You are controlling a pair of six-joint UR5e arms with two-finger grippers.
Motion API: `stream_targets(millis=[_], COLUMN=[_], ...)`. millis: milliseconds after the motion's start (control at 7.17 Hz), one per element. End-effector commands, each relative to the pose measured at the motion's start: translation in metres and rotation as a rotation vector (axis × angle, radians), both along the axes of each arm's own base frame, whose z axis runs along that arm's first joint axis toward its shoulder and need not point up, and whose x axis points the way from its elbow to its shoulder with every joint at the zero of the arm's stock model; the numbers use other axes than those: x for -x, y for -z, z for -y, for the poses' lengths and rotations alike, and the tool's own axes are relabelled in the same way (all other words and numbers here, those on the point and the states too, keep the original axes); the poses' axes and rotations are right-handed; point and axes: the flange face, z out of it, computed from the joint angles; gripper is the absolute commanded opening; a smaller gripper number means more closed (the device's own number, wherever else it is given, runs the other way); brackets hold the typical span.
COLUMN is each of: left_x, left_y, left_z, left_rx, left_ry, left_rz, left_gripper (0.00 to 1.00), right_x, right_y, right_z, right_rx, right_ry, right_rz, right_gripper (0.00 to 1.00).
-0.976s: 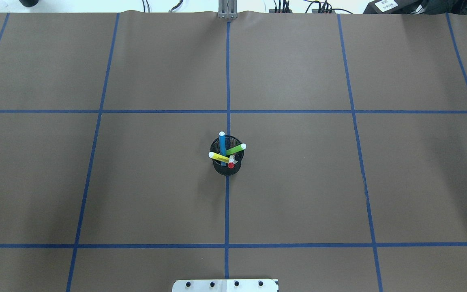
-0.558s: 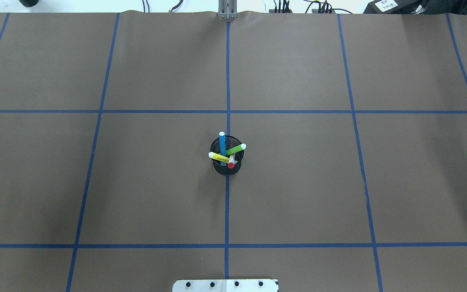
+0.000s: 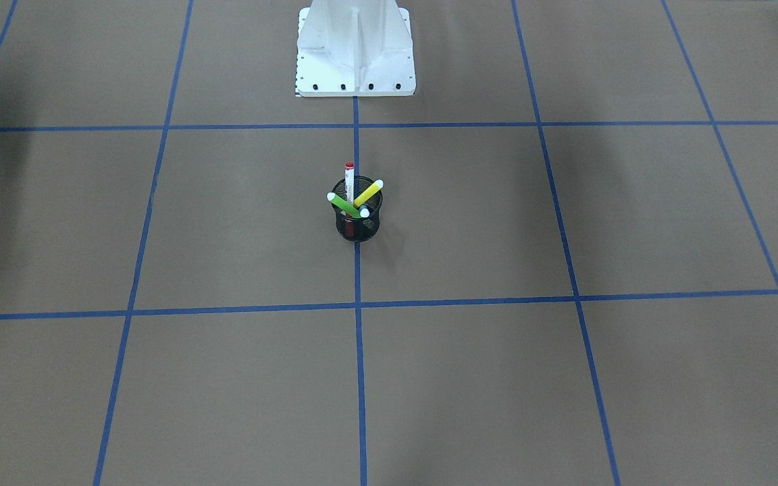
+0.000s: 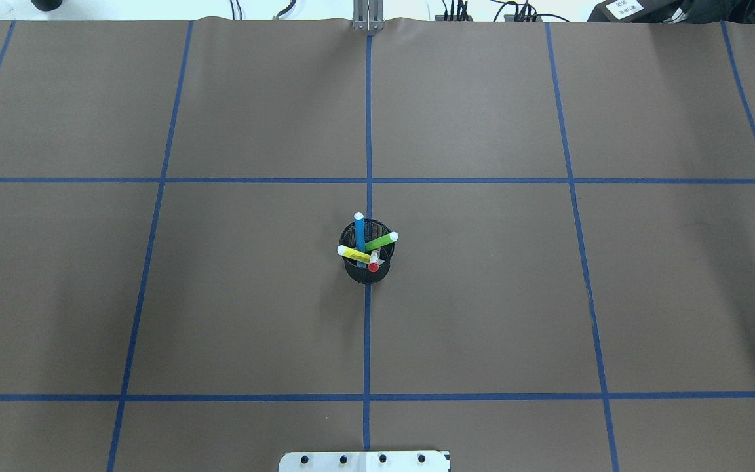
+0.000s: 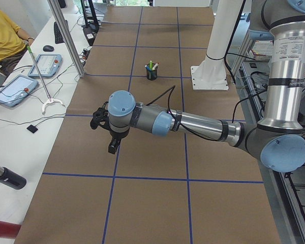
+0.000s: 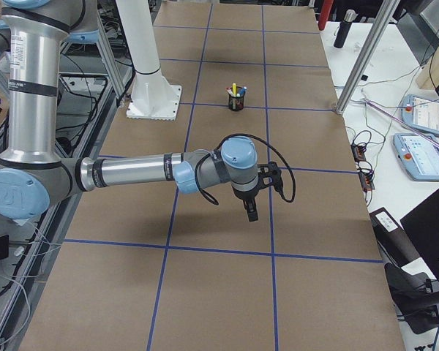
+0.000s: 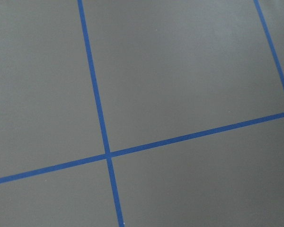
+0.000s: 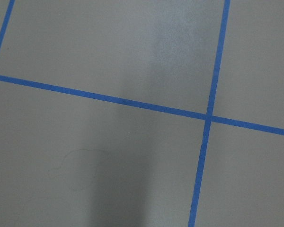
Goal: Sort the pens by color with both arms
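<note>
Four pens stand in a black mesh cup (image 4: 366,272) at the table's centre: blue (image 4: 360,233), light green (image 4: 381,242), yellow (image 4: 353,254) and white with a red cap (image 4: 374,262). In the front-facing view the red-capped pen (image 3: 349,177) stands upright in the cup (image 3: 358,228). My left gripper (image 5: 112,147) shows only in the exterior left view, above the table far from the cup (image 5: 151,71). My right gripper (image 6: 251,212) shows only in the exterior right view, equally far off. I cannot tell whether either is open or shut. Both wrist views show only brown mat and blue tape.
Blue tape lines divide the brown mat into squares. The white pedestal base (image 3: 355,47) stands at the robot's edge of the table. A person in yellow (image 5: 2,35) sits by a side table with tablets (image 5: 12,89) and cables.
</note>
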Motion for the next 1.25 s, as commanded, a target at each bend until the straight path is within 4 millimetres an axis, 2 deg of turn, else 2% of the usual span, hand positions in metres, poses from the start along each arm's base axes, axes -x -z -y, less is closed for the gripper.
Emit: stream_targets(millis=[0, 279, 418, 697, 836, 1115], left_x=[-0.037, -0.067, -0.088, -0.15, -0.175, -0.242], left_y=[0.047, 0.076, 0.1, 0.122, 0.142, 0.156], left_z=[0.026, 0.04, 0.051, 0.059, 0.063, 0.062], left_rx=[0.0, 0.024, 0.036, 0.092, 0.126, 0.141], left_ry=[0.02, 0.018, 0.016, -0.039, -0.04, -0.035], left_rz=[-0.076, -0.095, -0.111, -0.131, -0.152, -0.093], left_gripper=[1.0, 1.0, 1.0, 1.0, 1.0, 1.0], right_x=[0.051, 0.125, 0.16, 0.24, 0.273, 0.326], right_y=[0.058, 0.141, 0.177, 0.244, 0.282, 0.344], right_z=[0.029, 0.068, 0.078, 0.085, 0.085, 0.079], right_rx=[-0.047, 0.042, 0.074, 0.139, 0.178, 0.219], right_ry=[0.031, -0.022, -0.048, -0.102, -0.124, -0.111], right_rz=[0.093, 0.173, 0.197, 0.209, 0.204, 0.159], right_gripper=[0.99, 0.99, 0.99, 0.99, 0.99, 0.95])
